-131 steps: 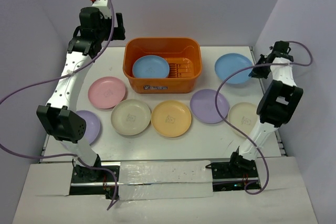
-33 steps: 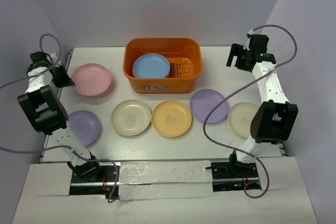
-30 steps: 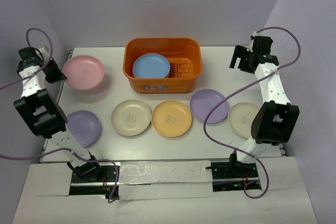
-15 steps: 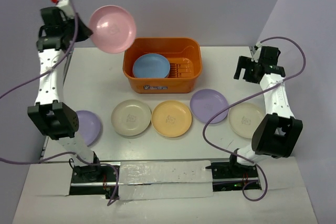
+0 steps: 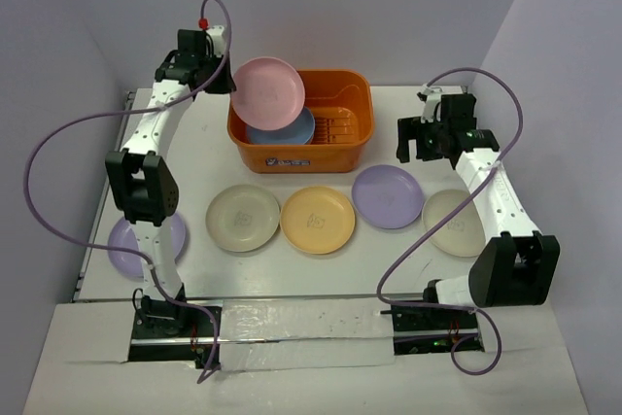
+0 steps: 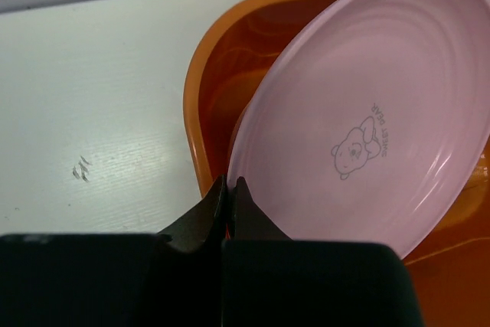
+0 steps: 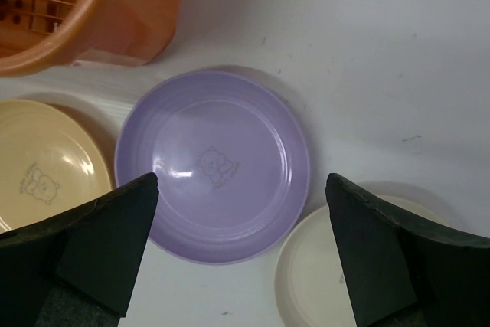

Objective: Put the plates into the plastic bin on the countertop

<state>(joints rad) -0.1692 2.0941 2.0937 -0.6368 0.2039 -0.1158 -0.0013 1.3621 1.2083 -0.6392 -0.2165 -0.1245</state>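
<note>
Bin (image 5: 340, 155) at 12 o'clock on countertop (image 5: 185, 172) holds blue plate (image 5: 292, 135) — left gripper (image 6: 230, 185) clamps pink plate (image 6: 360, 112) above; right gripper (image 7: 241, 181) spread wide.

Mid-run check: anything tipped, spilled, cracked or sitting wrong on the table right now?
Nothing is spilled or damaged. The only tilted thing is the pink plate, pinched by its rim in the left arm's shut jaws above the orange bin's left end, over the blue plate inside. The other plates lie flat on the countertop.
</note>
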